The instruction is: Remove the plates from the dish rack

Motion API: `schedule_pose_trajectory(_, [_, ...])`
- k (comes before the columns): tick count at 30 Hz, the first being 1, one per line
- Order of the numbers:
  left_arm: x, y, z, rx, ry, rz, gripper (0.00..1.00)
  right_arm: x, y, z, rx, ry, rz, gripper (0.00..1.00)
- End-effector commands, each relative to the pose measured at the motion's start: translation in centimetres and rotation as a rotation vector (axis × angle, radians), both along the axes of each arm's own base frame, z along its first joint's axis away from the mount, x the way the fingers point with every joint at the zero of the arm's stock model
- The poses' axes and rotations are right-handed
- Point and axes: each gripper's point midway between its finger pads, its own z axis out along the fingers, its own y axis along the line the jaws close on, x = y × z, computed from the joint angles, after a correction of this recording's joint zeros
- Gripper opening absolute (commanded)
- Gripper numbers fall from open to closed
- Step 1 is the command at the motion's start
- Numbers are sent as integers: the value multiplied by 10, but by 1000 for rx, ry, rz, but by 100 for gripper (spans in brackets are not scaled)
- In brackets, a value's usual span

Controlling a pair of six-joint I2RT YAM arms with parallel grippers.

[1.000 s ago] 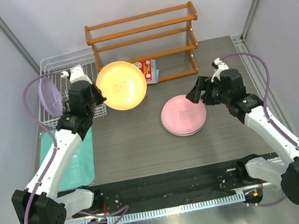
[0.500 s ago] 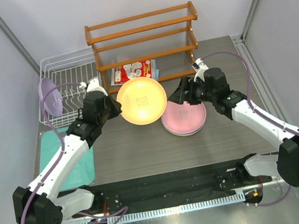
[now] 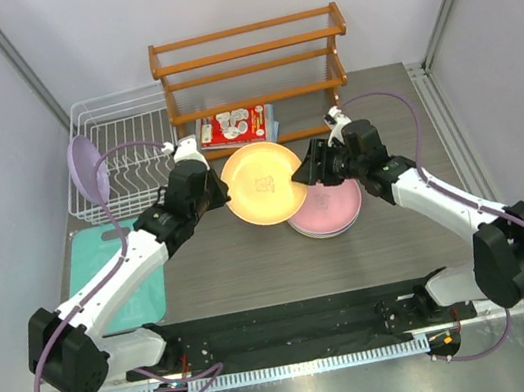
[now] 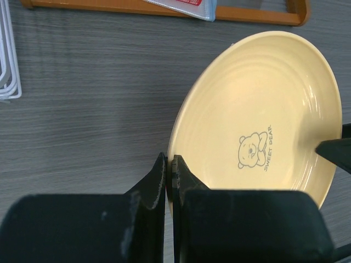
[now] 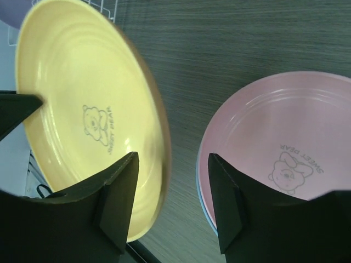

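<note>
Plate (image 3: 260, 184) in yellow, rim pinched by left gripper (image 4: 169, 165), sits between open jaws of right gripper (image 5: 173, 160).

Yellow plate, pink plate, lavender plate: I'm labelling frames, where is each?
yellow plate (image 3: 262, 184): top view, centre.
pink plate (image 3: 334, 212): top view, exposed right part.
lavender plate (image 3: 85, 169): top view, face.

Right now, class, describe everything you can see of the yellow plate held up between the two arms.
The yellow plate is round and shallow, glossy like plastic, with concentric ridges and a printed bear captioned SWEET BEAR. It is tilted and lifted off the table, and in the top view its right edge overlaps the pink plate. The left gripper is shut on one side of its rim. The right gripper straddles the opposite side with open fingers; whether they touch is unclear.
</note>
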Motion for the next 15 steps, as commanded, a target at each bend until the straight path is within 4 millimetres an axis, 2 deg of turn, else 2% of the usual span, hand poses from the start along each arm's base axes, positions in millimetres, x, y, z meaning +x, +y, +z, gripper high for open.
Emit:
schedule_pose_trajectory(1, [14,-11,45,-66,-119,4,0,12,4,9,-12,-36,-3,57])
schedule_pose_trajectory(2, [15,-11,48,-64,-125,9,0,13,2,9,-22,-41,-11,54])
schedule_pose_trajectory(4, [14,-11,48,-62,-126,6,0,15,-1,10,-41,-56,-18,34])
schedule_pose_trajectory(5, [14,-11,48,-61,-126,6,0,15,-2,9,-45,-54,-17,23])
schedule_pose_trajectory(6, [14,-12,49,-62,-129,3,0,15,-1,10,-47,-59,-12,4])
schedule_pose_trajectory(8, [15,-12,47,-56,-128,1,1,13,-6,14,-60,-73,-25,1])
schedule_pose_trajectory(9, [16,-12,46,-49,-126,1,8,17,-12,14,-80,-82,-66,1])
schedule_pose_trajectory(10, [16,-12,44,-42,-124,2,21,18,-17,16,-95,-90,-84,1])
schedule_pose_trajectory(11, [18,-9,43,-28,-125,9,51,16,-25,17,-120,-89,-112,1])
schedule_pose_trajectory(13, [19,-1,38,21,-126,31,53,21,-44,18,-185,-101,-186,1])
schedule_pose_trajectory(14, [20,3,38,37,-132,44,70,16,-53,11,-221,-69,-205,1])
schedule_pose_trajectory(15, [22,14,36,89,-140,81,79,16,-63,12,-239,-67,-233,1])
